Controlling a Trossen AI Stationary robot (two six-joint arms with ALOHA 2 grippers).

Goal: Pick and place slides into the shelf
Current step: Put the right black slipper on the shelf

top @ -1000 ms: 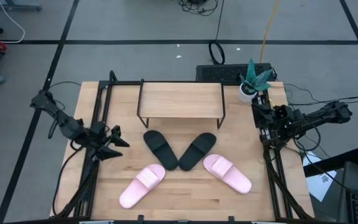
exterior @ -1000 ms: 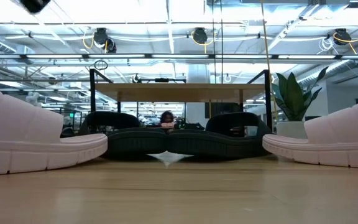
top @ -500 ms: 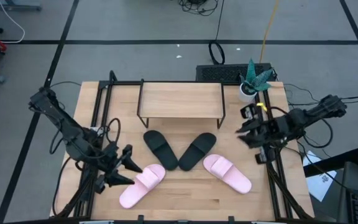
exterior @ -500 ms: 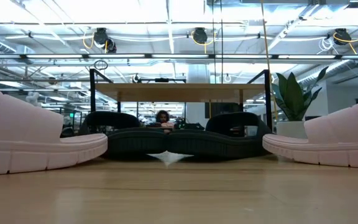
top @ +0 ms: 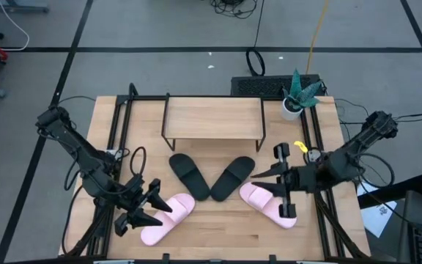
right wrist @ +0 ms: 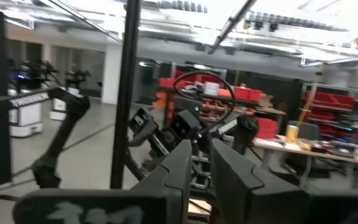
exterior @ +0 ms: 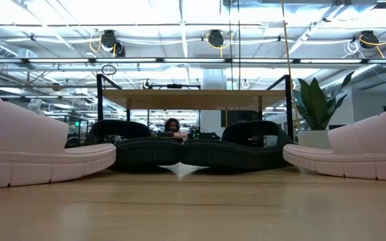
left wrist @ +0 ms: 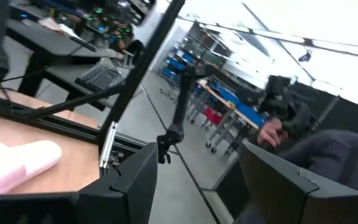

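Observation:
Two pale pink slides lie sole-down at the near side of the table, one on the left [top: 168,218] and one on the right [top: 268,204]. Two black slides [top: 189,176] [top: 233,177] lie in a V between them. The shelf [top: 212,117] stands on thin black legs at the far middle. My left gripper [top: 154,207] is open, high above the left pink slide's middle. My right gripper [top: 261,183] stands over the right pink slide's far end, its fingers a little apart. The low view shows the slides [exterior: 39,150] [exterior: 354,154] and the shelf [exterior: 193,97], but no gripper.
A potted plant [top: 297,94] stands at the table's far right corner, and a dark keyboard [top: 258,86] lies behind the shelf. Black rails [top: 119,132] [top: 321,213] run along the left and right table edges. A person shows far off in the room [exterior: 173,125].
My left gripper has swung from the table's left edge toward the near edge and the right, ending high above the left pink slide. My right gripper has gone from the right edge toward the left and near, ending over the right pink slide. The slides have not moved.

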